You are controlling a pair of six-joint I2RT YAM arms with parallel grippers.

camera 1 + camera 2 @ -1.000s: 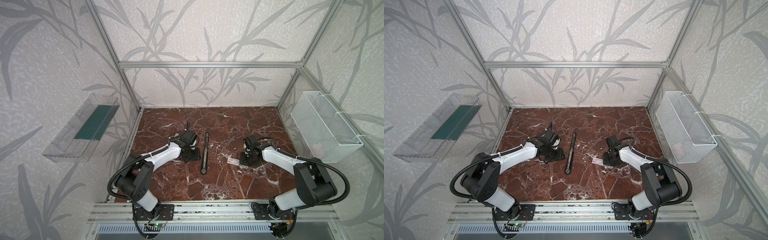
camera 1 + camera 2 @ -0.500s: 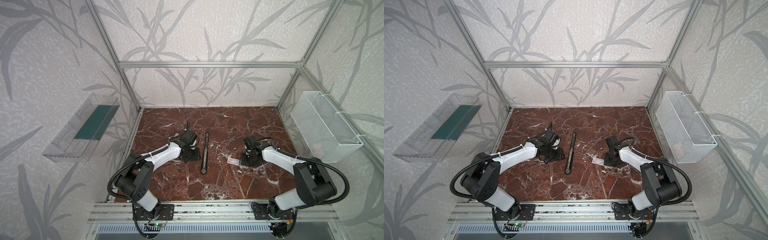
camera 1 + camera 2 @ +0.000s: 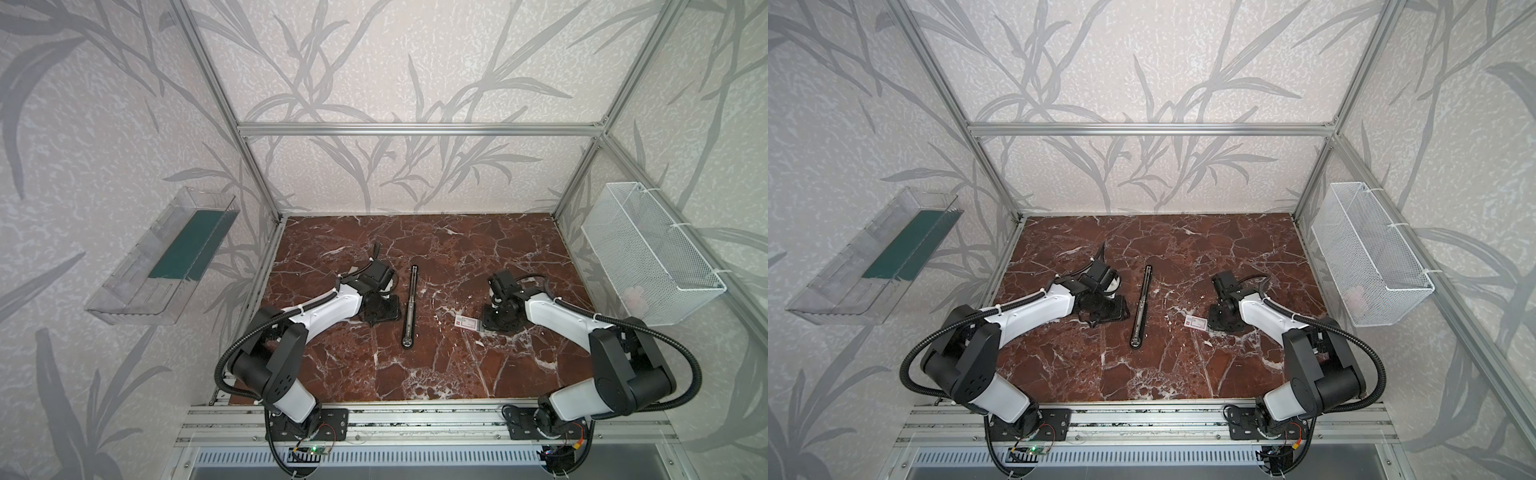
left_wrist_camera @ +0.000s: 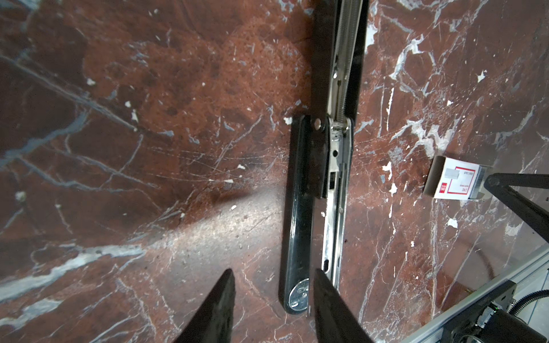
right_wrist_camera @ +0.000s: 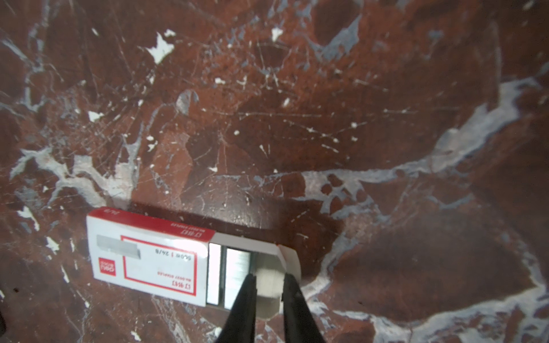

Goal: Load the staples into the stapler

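The left gripper point(image 4: 274, 282) has its jaws partly open and empty, either side of one end of the black stapler point(image 4: 297, 222). The stapler lies unfolded flat on the marble surface point(image 4: 148, 148). The right gripper point(image 5: 269, 285) has narrow jaws astride the end of the staple box point(image 5: 148, 255)'s pulled-out tray point(image 5: 266, 261). Whether they pinch it, I cannot tell. The staples point(image 5: 237, 267) lie in the tray.

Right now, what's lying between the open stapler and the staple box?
Nothing: only bare red marble table separates the stapler from the staple box. It shows in both top views and the left wrist view.
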